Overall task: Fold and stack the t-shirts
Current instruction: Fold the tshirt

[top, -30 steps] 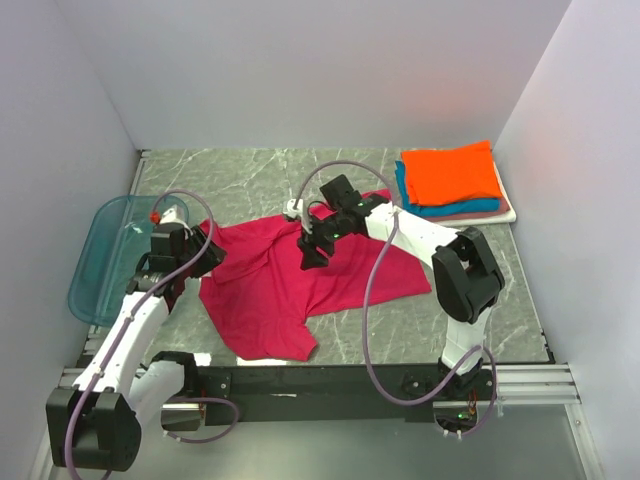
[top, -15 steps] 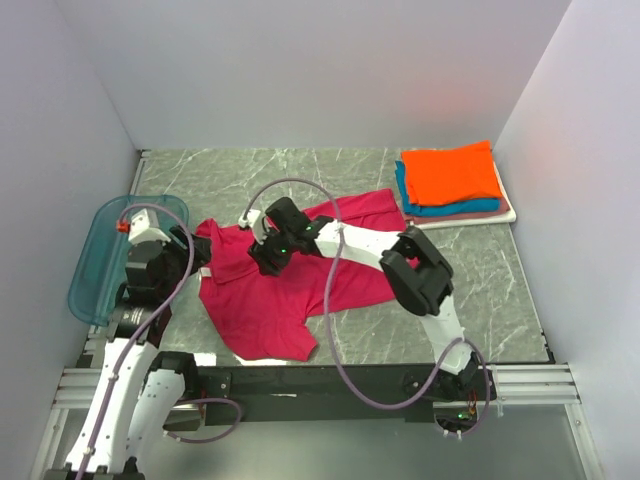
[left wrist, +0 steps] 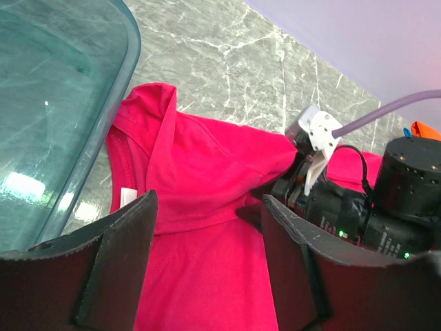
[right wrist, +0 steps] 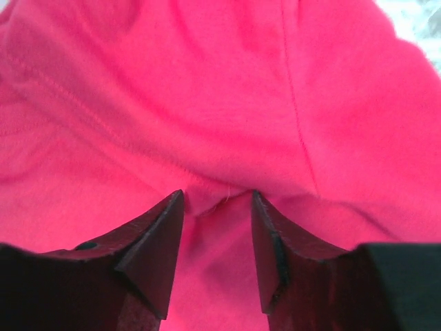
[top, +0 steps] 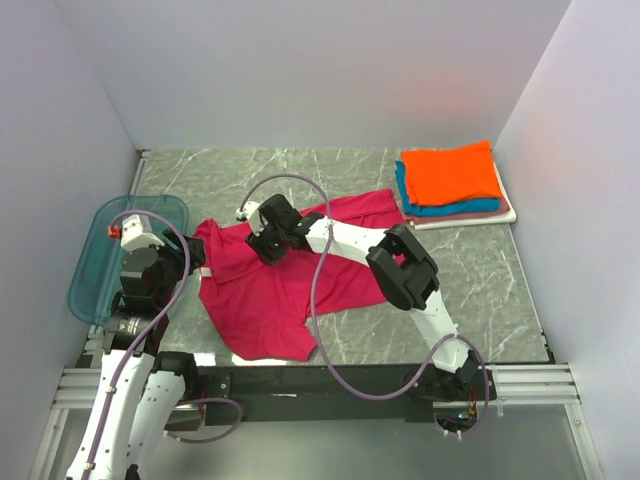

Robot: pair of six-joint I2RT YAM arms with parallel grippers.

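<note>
A magenta-red t-shirt (top: 300,280) lies spread and creased on the marble table (top: 480,290), with its collar and label towards the left (left wrist: 128,197). My right gripper (top: 270,245) presses down on its upper left part. In the right wrist view its jaws (right wrist: 215,205) stand apart, with a small ridge of the cloth (right wrist: 213,196) bunched between the tips. My left gripper (left wrist: 207,234) hovers open over the shirt's left side, next to the tray, with nothing in it. Folded t-shirts sit stacked at the back right, orange (top: 450,172) on top of teal-blue (top: 455,208).
A translucent blue plastic tray (top: 95,270) sits at the table's left edge, close to my left arm. The right arm's cable (top: 330,330) loops over the shirt. Grey walls close in the table on three sides.
My left gripper has opened, risen and drawn back towards the tray. My right gripper has slid left across the shirt and narrowed its jaws a little.
</note>
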